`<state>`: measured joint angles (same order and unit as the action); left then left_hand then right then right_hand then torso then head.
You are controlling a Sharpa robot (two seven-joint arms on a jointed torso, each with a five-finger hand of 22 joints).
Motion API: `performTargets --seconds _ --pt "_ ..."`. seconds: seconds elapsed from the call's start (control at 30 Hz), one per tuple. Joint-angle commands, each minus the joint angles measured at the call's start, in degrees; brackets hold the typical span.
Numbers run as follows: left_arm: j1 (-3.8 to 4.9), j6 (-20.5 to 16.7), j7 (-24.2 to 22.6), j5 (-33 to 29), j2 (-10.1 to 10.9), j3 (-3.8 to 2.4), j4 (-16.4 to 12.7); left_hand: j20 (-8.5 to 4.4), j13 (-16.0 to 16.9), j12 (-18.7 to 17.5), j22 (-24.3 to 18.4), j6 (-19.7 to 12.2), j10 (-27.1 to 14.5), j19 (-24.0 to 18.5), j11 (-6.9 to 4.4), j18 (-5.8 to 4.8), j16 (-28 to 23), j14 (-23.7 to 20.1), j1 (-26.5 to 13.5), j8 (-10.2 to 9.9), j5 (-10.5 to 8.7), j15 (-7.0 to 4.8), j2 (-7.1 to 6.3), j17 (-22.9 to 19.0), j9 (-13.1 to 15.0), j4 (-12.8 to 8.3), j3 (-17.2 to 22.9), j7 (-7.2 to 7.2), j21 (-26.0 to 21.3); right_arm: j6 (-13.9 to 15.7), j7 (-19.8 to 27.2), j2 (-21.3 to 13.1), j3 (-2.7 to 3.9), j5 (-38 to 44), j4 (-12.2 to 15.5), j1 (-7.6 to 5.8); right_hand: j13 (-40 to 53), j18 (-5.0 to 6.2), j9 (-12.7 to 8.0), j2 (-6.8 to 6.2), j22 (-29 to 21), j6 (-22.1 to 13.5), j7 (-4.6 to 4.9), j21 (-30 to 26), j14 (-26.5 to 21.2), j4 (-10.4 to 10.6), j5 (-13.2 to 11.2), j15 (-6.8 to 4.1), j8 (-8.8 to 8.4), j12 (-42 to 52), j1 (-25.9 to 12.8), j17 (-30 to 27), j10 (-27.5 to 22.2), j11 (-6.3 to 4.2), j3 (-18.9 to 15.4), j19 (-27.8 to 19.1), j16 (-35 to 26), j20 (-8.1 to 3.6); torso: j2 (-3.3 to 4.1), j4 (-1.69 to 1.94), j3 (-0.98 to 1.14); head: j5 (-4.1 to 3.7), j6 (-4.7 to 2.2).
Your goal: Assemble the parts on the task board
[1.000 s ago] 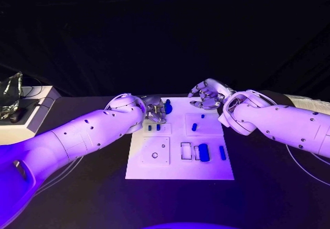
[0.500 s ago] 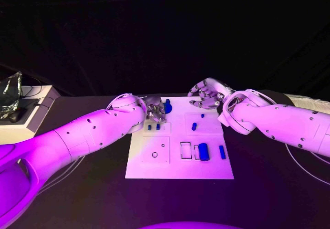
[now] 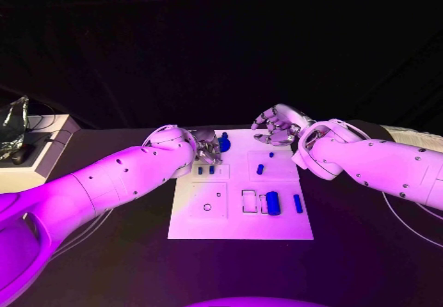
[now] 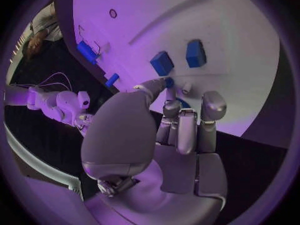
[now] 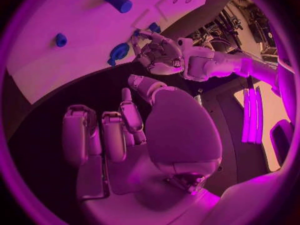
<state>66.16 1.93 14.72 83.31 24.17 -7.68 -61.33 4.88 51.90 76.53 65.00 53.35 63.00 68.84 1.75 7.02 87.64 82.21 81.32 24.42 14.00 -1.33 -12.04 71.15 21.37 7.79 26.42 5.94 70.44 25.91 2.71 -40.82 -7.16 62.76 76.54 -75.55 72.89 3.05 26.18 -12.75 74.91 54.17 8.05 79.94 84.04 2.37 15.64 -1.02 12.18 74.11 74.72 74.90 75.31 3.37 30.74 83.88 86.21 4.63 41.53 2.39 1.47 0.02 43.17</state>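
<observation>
Blue part at task board far edge, L hand fingertips at a small blue peg near it, grip unclear; R hand curled, empty.

A lab — black-draped table, cabled white box beside it.

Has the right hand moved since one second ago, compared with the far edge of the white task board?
No, hardly at all. In the head view the right hand hovers at the far right corner of the task board, as before; only its fingers look slightly shifted.

a black table carries the white task board at its middle.
</observation>
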Motion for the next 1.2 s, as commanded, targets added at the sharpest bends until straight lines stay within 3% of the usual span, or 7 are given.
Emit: performTargets --seconds 0.03,0.5,0.87,1.2 --pt "-0.09 0.10 -0.47 0.46 -0.09 0.15 -0.02 0.01 0.16 0.25 0.17 0.29 0.25 0.40 0.12 -0.38 0.28 0.34 0.69 0.17 -0.08 0.03 0.06 0.23 -0.07 -0.43 0.27 0.24 0.38 0.01 0.21 -0.01 0.03 0.36 0.10 0.03 0.04 -0.90 -0.05 0.16 10.47 0.05 0.11 -0.32 4.25 0.39 0.35 -0.05 -0.32 0.34 -0.47 7.32 0.33 -0.10 0.09 2.96 0.13 0.03 0.03 0.03 0.02 -0.04 -0.07" --pt "-0.05 -5.51 -5.87 1.37 0.14 0.27 -0.04 0.31 0.62 0.60 0.63 -2.33 0.02 0.30 0.78 -0.45 0.36 0.46 0.88 -1.89 -0.60 0.58 -0.63 0.88 -1.36 -1.61 1.37 1.22 0.72 0.06 0.25 -0.01 0.03 0.28 0.02 0.03 0.09 -0.91 -0.04 0.18 10.49 0.06 0.11 -0.30 4.26 0.52 0.41 -0.05 -0.33 0.38 -0.64 7.34 0.39 -0.11 0.02 2.96 0.14 0.04 -0.02 0.04 0.03 -0.12 -0.14" --pt "-0.06 -6.26 -8.59 3.36 0.44 1.94 0.58 0.37 1.15 0.88 0.77 -2.53 0.37 0.34 0.72 -0.47 0.38 0.51 0.84 -2.10 -0.67 0.59 -0.97 1.09 -1.52 -1.79 1.31 1.26 0.82 -0.04 0.30 -0.11 0.03 0.17 0.04 0.03 0.06 -0.90 -0.03 0.18 10.49 0.06 0.10 -0.33 4.25 0.59 0.44 -0.05 -0.35 0.36 -0.75 7.30 0.38 -0.11 -0.03 2.96 0.12 0.05 0.02 -0.01 -0.08 -0.16 -0.18" --pt "-0.07 -5.15 -9.14 3.62 0.51 2.47 0.77 0.42 0.77 0.80 0.88 -3.21 -0.13 0.28 0.64 -0.47 0.37 0.43 0.67 -2.74 -0.70 0.53 -1.35 1.06 -1.92 -1.96 1.32 1.34 0.88 -0.09 0.34 -0.12 0.03 0.12 0.04 0.03 0.06 -0.90 -0.03 0.18 10.49 0.06 0.10 -0.33 4.25 0.59 0.44 -0.05 -0.35 0.36 -0.75 7.30 0.38 -0.11 -0.03 2.96 0.12 0.05 -0.02 0.01 -0.06 -0.18 -0.04"
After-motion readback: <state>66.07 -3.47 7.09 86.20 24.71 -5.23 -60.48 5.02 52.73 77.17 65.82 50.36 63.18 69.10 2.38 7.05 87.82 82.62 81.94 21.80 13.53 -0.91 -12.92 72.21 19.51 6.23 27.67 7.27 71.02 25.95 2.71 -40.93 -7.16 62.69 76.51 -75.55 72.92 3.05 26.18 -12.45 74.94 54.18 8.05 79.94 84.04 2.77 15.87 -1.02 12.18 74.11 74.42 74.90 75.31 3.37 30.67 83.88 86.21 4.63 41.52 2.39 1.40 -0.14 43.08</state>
